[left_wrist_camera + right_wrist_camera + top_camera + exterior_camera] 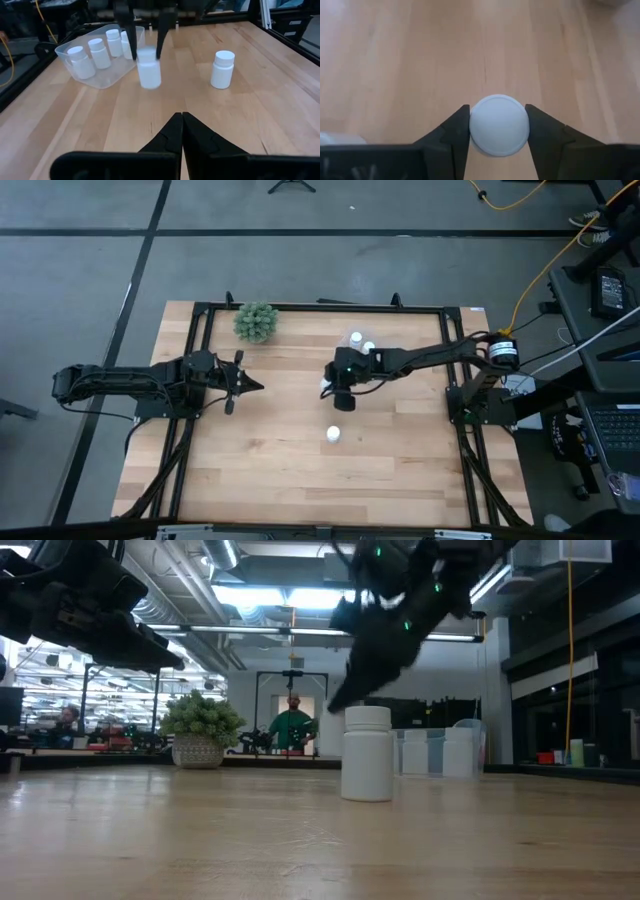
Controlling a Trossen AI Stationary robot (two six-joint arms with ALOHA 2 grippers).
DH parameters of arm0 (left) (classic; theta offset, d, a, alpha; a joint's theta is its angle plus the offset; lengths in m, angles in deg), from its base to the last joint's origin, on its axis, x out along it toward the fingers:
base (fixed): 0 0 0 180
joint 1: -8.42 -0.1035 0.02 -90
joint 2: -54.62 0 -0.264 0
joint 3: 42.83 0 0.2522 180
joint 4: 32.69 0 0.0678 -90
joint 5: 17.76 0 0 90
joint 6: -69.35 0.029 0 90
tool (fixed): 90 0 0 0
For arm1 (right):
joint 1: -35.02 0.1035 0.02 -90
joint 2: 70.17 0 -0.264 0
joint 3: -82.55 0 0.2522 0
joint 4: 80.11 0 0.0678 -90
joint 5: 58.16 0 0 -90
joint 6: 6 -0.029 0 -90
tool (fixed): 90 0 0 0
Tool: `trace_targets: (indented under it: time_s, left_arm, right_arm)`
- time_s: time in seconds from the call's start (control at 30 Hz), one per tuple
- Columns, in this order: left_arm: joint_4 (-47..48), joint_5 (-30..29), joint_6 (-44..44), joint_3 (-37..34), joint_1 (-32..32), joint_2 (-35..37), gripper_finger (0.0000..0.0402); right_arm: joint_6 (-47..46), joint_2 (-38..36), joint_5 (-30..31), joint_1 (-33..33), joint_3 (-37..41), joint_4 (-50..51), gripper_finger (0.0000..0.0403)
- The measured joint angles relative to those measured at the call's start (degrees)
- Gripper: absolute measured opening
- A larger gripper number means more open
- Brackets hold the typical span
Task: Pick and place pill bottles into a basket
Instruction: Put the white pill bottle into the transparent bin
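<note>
My right gripper (338,392) is at the table's middle, shut on a white pill bottle (149,70) that stands upright between its fingers. The transparent basket (70,67) lies just beyond it toward the far right and holds several white bottles (99,52). One more bottle (333,434) stands on its base on the bare wood nearer the front; it also shows in the left wrist view (222,69). My left gripper (255,386) is shut and empty at the left, pointing toward the right gripper. My right gripper pinches the bottle at its white cap (498,125) between its two fingers, one on each side. The fingers (129,35) come from above, pointing down. The bottle is upright below them; I cannot tell whether its base is clear of the table.
A green bushy plant (256,322) in a pot stands at the table's far left. A black frame (200,310) runs around the tabletop. Open wood lies toward the front and left. A person (292,725) stands in the room behind the table.
</note>
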Motion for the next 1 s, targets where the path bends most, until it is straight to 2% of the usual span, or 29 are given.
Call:
trace_targets:
  time_s: [0.13,0.37,0.67,0.77,1.0]
  left_arm:
    - [0.1,0.0,0.0,0.0,0.0,0.0,0.0002]
    - [0.1,0.0,0.2,0.0,0.0,0.0,0.0002]
    - [0.2,0.0,0.1,0.0,0.0,-0.4,0.0002]
    - [0.2,0.0,0.0,0.0,0.0,-0.4,0.0002]
    - [0.2,0.1,0.1,0.0,0.0,-0.4,0.0002]
  right_arm:
    - [0.3,-2.3,-1.1,-0.6,-2.9,5.2,0.0157]
    - [2.9,-5.6,-7.8,-4.0,-5.7,7.1,0.0157]
    - [3.3,-10.5,-8.5,-8.7,-6.0,11.1,0.0155]
    - [3.2,-12.6,-7.1,-9.0,-6.0,14.0,0.0155]
    - [-1.0,-14.6,2.6,-8.9,-6.0,19.3,0.0155]
